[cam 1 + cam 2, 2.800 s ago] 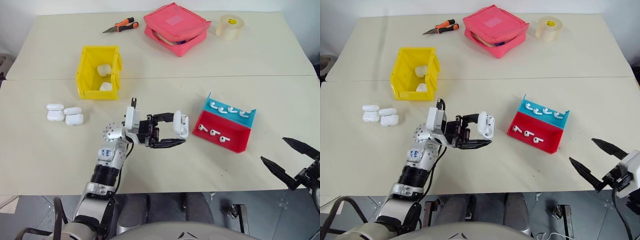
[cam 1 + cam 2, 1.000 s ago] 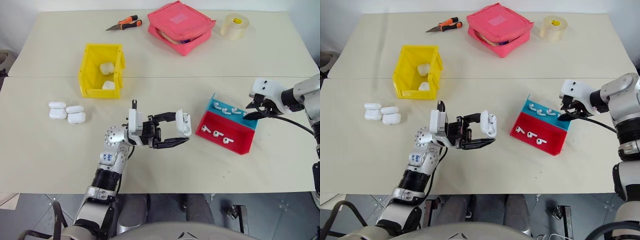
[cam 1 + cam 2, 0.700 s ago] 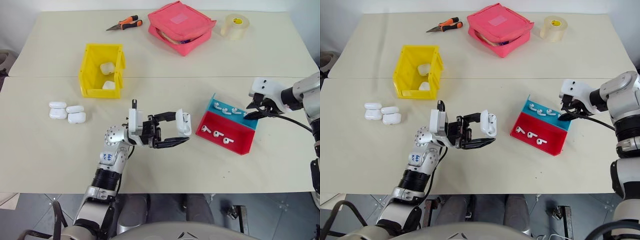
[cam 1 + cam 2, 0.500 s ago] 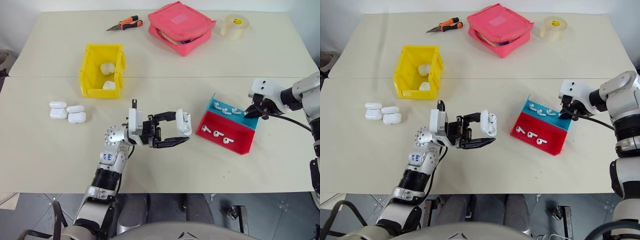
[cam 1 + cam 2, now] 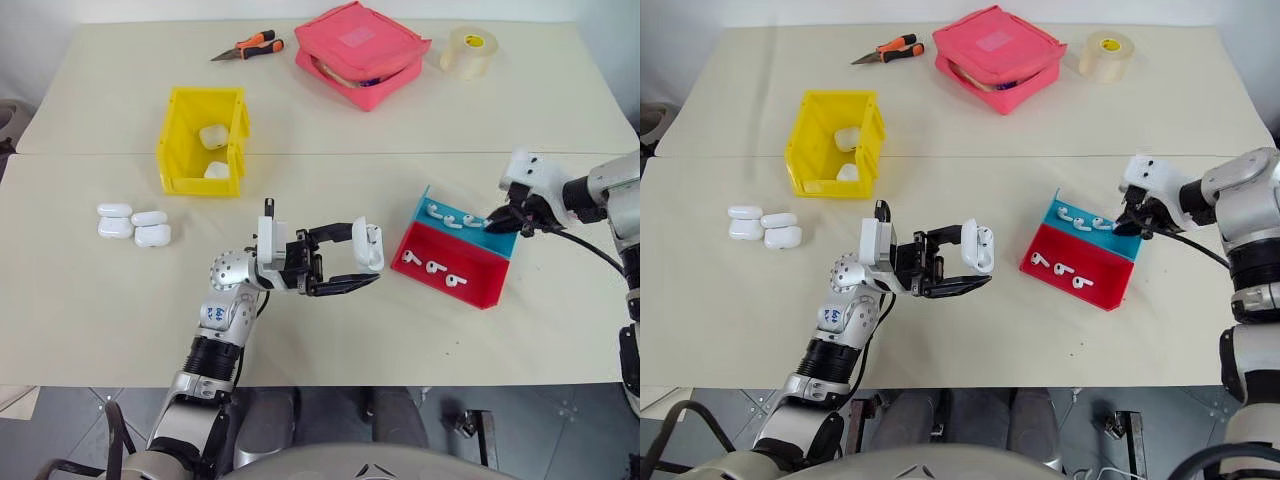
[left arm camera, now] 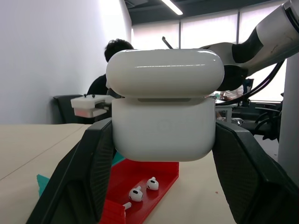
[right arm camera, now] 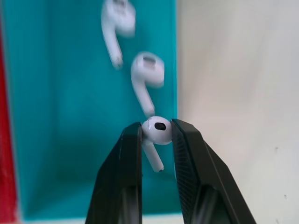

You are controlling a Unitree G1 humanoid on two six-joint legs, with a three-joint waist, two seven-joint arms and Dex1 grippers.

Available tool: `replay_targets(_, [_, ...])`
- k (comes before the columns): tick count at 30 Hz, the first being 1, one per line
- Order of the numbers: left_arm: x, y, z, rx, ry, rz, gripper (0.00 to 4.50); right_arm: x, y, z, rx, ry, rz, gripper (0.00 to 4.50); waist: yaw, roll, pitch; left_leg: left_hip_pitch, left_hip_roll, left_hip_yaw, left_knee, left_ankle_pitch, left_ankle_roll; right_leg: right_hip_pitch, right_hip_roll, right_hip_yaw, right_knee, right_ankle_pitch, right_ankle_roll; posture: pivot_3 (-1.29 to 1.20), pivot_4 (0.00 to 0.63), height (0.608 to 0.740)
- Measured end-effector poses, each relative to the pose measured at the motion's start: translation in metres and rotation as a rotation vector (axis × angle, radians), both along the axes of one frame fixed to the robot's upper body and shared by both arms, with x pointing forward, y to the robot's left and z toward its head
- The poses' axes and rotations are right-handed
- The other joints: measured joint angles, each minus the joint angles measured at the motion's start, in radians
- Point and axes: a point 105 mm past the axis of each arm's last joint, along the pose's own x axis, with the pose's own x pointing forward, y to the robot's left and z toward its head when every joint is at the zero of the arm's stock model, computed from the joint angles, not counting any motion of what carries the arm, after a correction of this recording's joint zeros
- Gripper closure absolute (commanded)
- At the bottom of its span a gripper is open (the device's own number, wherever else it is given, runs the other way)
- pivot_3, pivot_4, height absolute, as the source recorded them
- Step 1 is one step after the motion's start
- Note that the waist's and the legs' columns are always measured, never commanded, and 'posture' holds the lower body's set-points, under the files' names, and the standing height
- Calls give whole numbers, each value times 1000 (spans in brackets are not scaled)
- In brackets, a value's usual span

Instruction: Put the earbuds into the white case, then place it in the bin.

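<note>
I have the left gripper [image 5: 366, 266] clamped on the white case [image 5: 367, 246], its fingers [image 6: 98, 163] squeezing both sides while the lid sits wide open, held above the counter [image 5: 330, 130] near its front edge, middle. My right gripper [image 7: 156, 133] is pinched on one of the earbuds [image 7: 156, 130], over the blue half of the red and blue tray [image 5: 470, 290] toward the counter's right edge, where more earbuds lie. The bin [image 5: 180, 140] stands toward the left edge with two cases inside, and two spare cases [image 5: 133, 224] lie nearer the front-left corner.
</note>
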Motion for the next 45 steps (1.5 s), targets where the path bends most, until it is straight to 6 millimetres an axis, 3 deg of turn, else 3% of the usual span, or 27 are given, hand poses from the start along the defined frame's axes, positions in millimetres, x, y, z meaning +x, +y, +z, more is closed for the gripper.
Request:
replay_targets(5, [-1, 0, 1, 9, -16, -23, 1717, -16, 9, 34, 147, -135, 2, 3812, 6, 0, 0, -1, 0, -1, 0, 0, 0, 0, 0, -1, 0, 0, 0, 0, 150, 740])
replay_targets(9, [3, 0, -1, 21, -7, -36, 1717, -36, 19, 31, 285, -165, 9, 3812, 6, 0, 0, -1, 0, -1, 0, 0, 0, 0, 0, -1, 0, 0, 0, 0, 150, 740])
replay_targets(15, [13, 0, 5, 34, -18, -51, 1717, -77, 77, 46, 872, -259, 87, 3812, 2, 0, 0, 0, 0, -1, 1, 0, -1, 0, 0, -1, 2, 0, 0, 0, 150, 740])
replay_targets(21, [18, 2, 5, 46, -5, -61, 1717, -111, 122, 46, 1195, -203, 129, 3812, 4, 0, 0, 0, -1, -2, 0, 0, -1, 0, 0, 0, 2, 0, 0, 0, 150, 740])
replay_targets(25, [19, 1, 5, 44, 10, -66, 1717, -123, 142, 39, 1287, -143, 140, 3812, 1, 0, 0, 1, -1, -2, 0, 0, -1, 0, 0, 0, 3, 0, 0, 0, 150, 740])
replay_targets(34, [19, -1, 5, 44, 40, -73, 1717, -125, 163, 36, 1376, -157, 135, 3812, -1, 0, 0, 1, -1, -1, 0, 0, 0, 0, 0, 1, 3, 0, 0, 0, 150, 740])
replay_targets(45, [19, -2, 10, 34, 32, -60, 1717, -122, 168, 24, 1388, -168, 101, 3812, -1, 0, 0, 2, -1, -1, -1, 0, 0, 0, 1, 1, 3, 0, 0, 0, 150, 740])
